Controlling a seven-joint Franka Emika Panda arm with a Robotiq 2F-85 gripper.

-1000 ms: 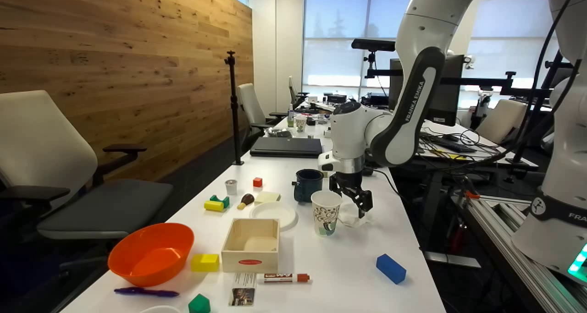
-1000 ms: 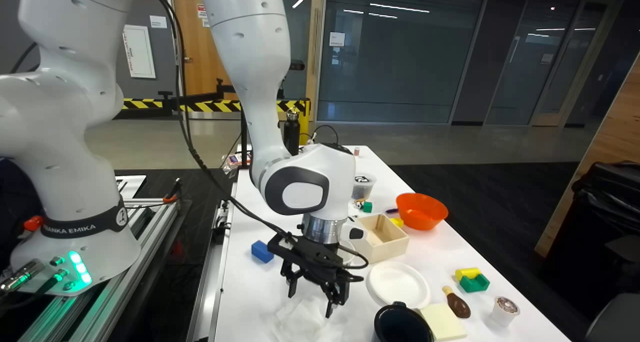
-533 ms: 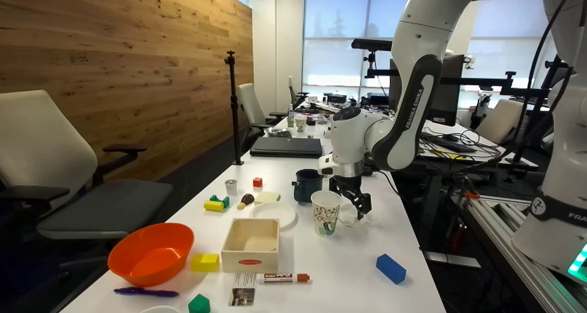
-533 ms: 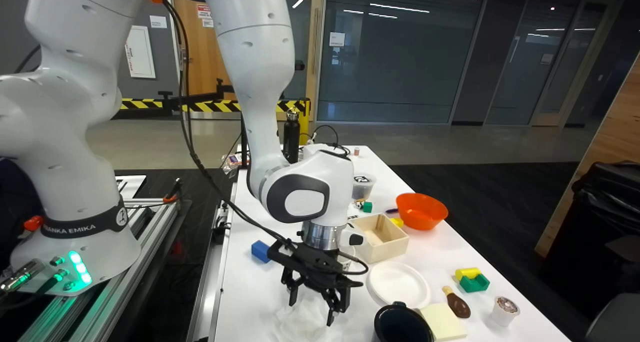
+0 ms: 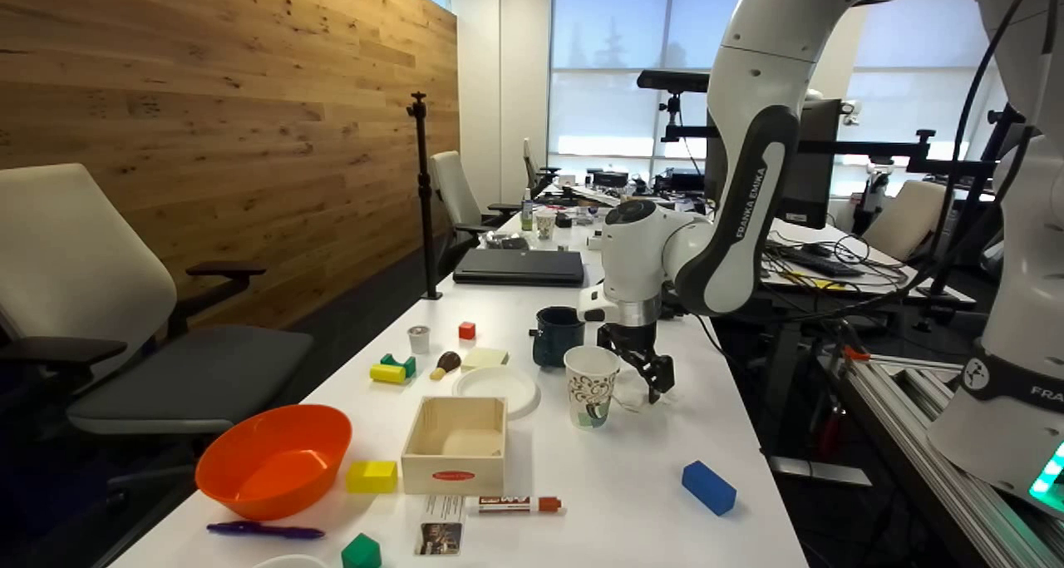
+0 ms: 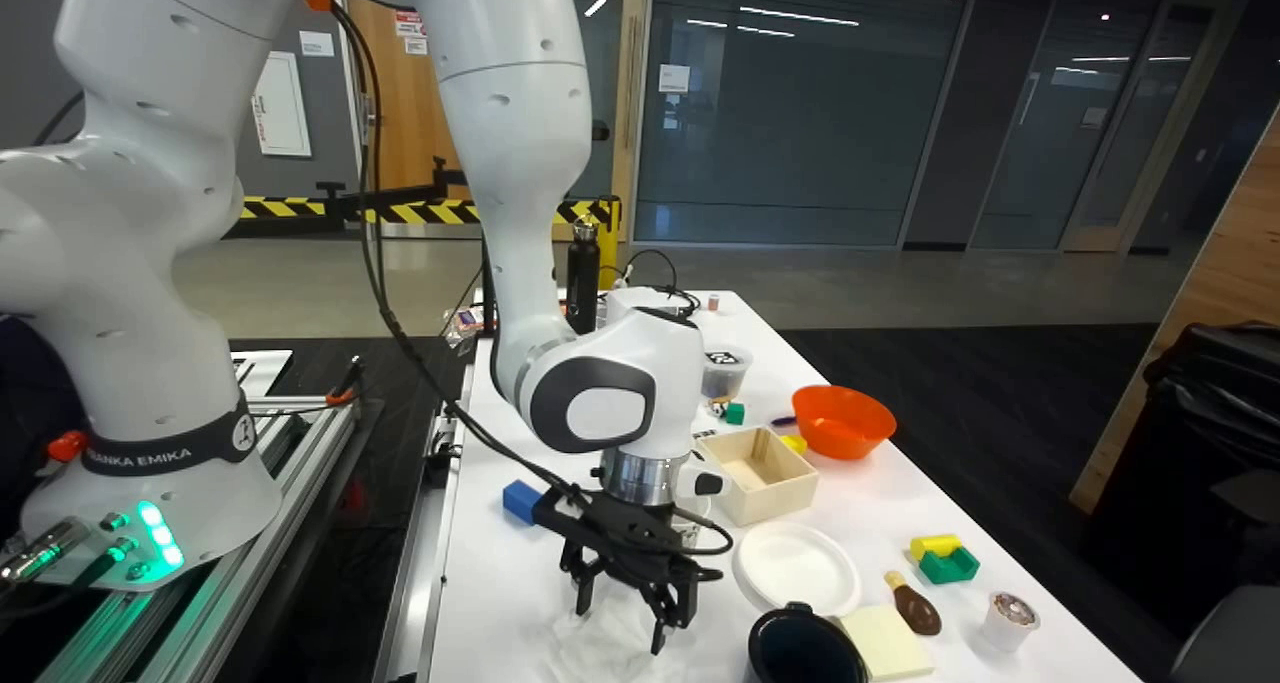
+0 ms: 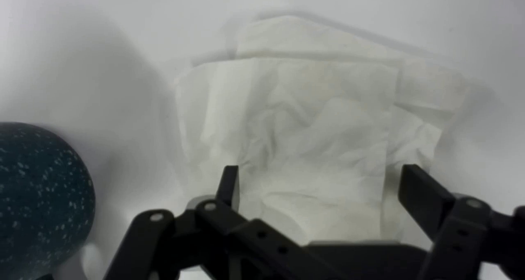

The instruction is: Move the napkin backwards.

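Gripper had come down slightly over last second; jaws remained wide apart, nothing clamped. Napkin lay unmoved, bottom centre in an exterior view, middle of wrist view. Judgement: approach was nearly complete; grasp and backward move were not yet done.

Hidden: napkin's lower portion, behind gripper in wrist view; napkin's left side, apparently behind cup in an exterior view. Mug was cut off at wrist view's left edge. Napkin outline was faint against table. Gripper-napkin contact could not be told.
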